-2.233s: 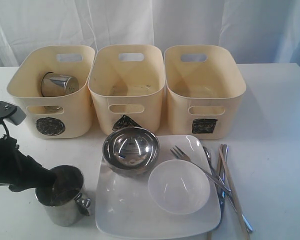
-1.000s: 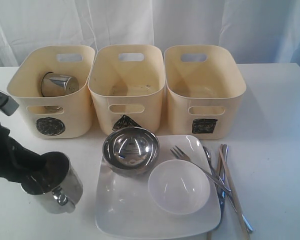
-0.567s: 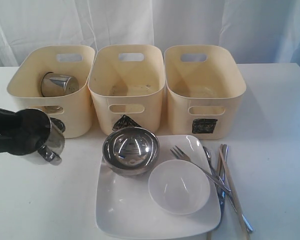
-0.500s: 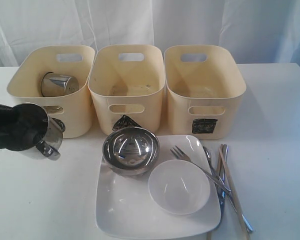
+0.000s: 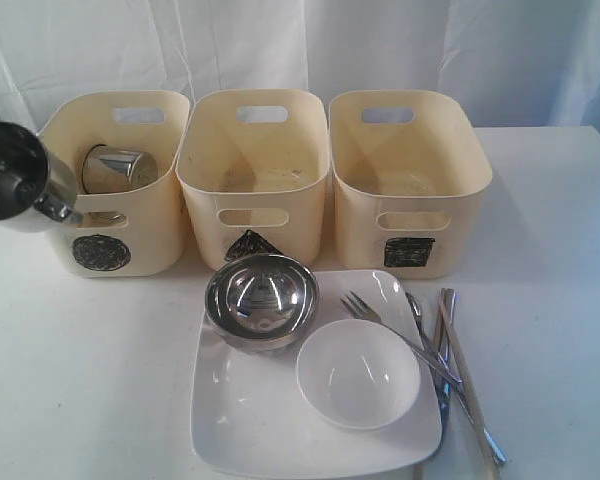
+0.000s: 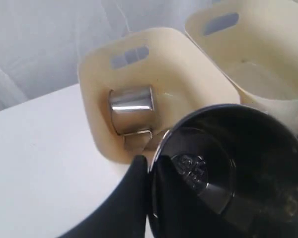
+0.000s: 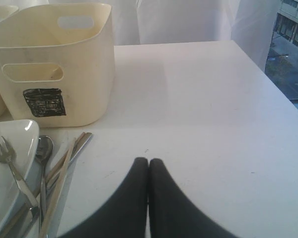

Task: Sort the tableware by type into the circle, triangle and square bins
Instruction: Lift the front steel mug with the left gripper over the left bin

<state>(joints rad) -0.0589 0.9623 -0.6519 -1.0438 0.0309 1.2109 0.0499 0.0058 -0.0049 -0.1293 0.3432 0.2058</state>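
End effector [image 6: 151, 171] seemingly tight on mug [image 6: 238, 134]

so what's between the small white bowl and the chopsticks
The steel fork and spoon, their handles running off the white plate, lie between the small white bowl and the wooden chopsticks. The exterior view shows it best.

The left bin [image 5: 155, 240], middle bin [image 5: 300, 225] and right bin [image 5: 450, 235] are cream, each scribbled in black. The far-left mug [image 5: 15, 175], big bowl [image 5: 261, 298] and cutlery [image 5: 405, 340] gleam steel. The plate [image 5: 240, 420], small bowl [image 5: 358, 375] and table [image 5: 80, 400] are white.
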